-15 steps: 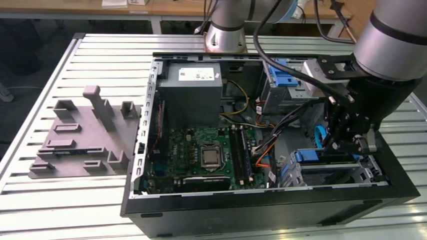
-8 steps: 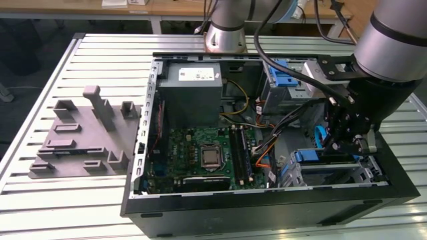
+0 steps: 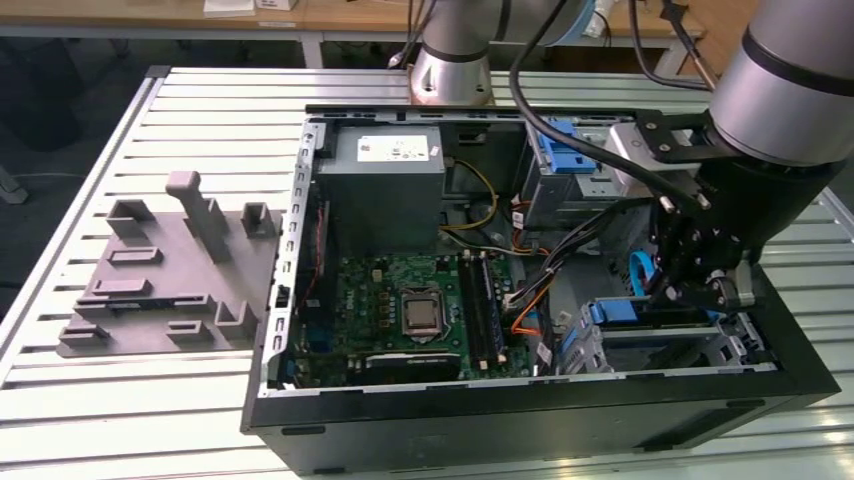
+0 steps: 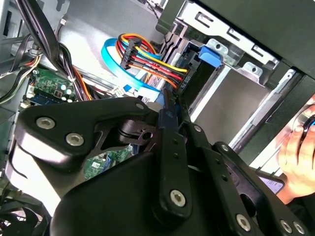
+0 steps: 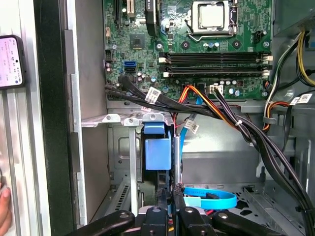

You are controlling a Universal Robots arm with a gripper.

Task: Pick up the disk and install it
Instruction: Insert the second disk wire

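Note:
The disk (image 3: 647, 312) stands on edge in the drive bay at the near corner of the open computer case (image 3: 534, 405), on the exterior view's right. Its blue rail faces up. In the first wrist view the blue rail (image 5: 157, 152) runs along the slot beside a metal bay wall (image 5: 132, 162). My gripper (image 3: 697, 295) reaches down into the bay at the end of the disk nearest the case's outer wall. In both wrist views the gripper (image 5: 170, 194) (image 4: 171, 105) has its fingers close together.
A blue flat cable (image 5: 209, 199) and a red, yellow and orange cable bundle (image 4: 147, 59) lie close to the fingers. The motherboard (image 3: 407, 310) and grey power supply box (image 3: 387, 190) fill the case. A grey fixture (image 3: 160, 270) sits on the slatted table. A hand (image 4: 298, 152) is outside the case.

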